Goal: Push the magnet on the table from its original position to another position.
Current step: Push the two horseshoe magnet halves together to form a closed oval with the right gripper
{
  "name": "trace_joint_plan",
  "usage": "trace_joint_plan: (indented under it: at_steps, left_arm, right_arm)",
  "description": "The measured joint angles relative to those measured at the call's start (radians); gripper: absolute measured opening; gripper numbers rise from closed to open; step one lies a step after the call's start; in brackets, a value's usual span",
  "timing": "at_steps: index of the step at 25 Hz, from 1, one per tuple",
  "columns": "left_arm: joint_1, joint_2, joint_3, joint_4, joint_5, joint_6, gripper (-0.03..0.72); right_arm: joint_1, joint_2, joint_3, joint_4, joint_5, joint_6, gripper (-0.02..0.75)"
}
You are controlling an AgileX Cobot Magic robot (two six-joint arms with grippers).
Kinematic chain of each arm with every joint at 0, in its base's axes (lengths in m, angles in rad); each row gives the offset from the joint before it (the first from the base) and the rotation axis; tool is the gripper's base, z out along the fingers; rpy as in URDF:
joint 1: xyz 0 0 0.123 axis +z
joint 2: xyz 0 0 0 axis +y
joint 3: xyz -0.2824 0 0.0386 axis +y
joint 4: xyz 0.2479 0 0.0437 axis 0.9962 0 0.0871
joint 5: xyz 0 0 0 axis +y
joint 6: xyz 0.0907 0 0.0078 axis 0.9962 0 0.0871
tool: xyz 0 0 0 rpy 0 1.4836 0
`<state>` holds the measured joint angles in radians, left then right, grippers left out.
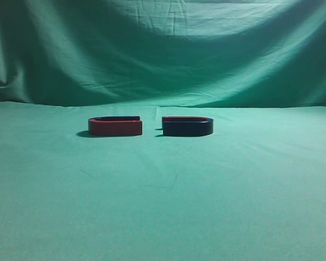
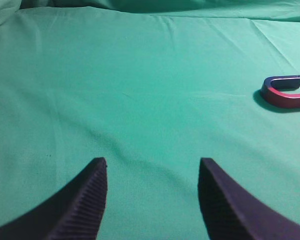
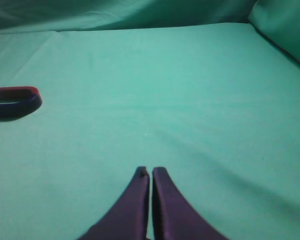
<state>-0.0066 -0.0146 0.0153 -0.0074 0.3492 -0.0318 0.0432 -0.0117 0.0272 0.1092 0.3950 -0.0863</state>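
The navy-blue magnet [image 1: 187, 126] lies flat on the green table [image 1: 163, 196], right of centre, with its rounded end to the right. It also shows at the left edge of the right wrist view [image 3: 12, 107], with a red strip along its far side. My right gripper [image 3: 150, 172] is shut and empty, above bare cloth well to the right of the magnet and nearer than it. My left gripper [image 2: 152, 167] is open and empty over bare cloth. Neither gripper shows in the exterior view.
A red U-shaped magnet [image 1: 115, 126] lies just left of the navy one with a small gap between them. It also shows at the right edge of the left wrist view [image 2: 285, 95]. The green backdrop [image 1: 163, 49] hangs behind the table.
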Motion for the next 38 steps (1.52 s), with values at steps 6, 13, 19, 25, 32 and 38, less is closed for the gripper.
trace_joint_plan:
  at_steps: [6,13,19,25,32,38]
  left_arm:
    - [0.0,0.0,0.0,0.0,0.0,0.0,0.372]
    - [0.0,0.0,0.0,0.0,0.0,0.0,0.372]
    - [0.0,0.0,0.0,0.0,0.0,0.0,0.372]
    - [0.0,0.0,0.0,0.0,0.0,0.0,0.372]
    - [0.0,0.0,0.0,0.0,0.0,0.0,0.372]
    - [0.0,0.0,0.0,0.0,0.0,0.0,0.372]
  right_arm:
    - [0.0,0.0,0.0,0.0,0.0,0.0,0.0]
    - [0.0,0.0,0.0,0.0,0.0,0.0,0.0]
    - [0.0,0.0,0.0,0.0,0.0,0.0,0.0]
    - [0.0,0.0,0.0,0.012,-0.031,0.0,0.0]
    - [0.0,0.0,0.002,0.326,-0.355,0.004,0.0]
    - [0.0,0.025,-0.126,0.341,-0.253,-0.116,0.0]
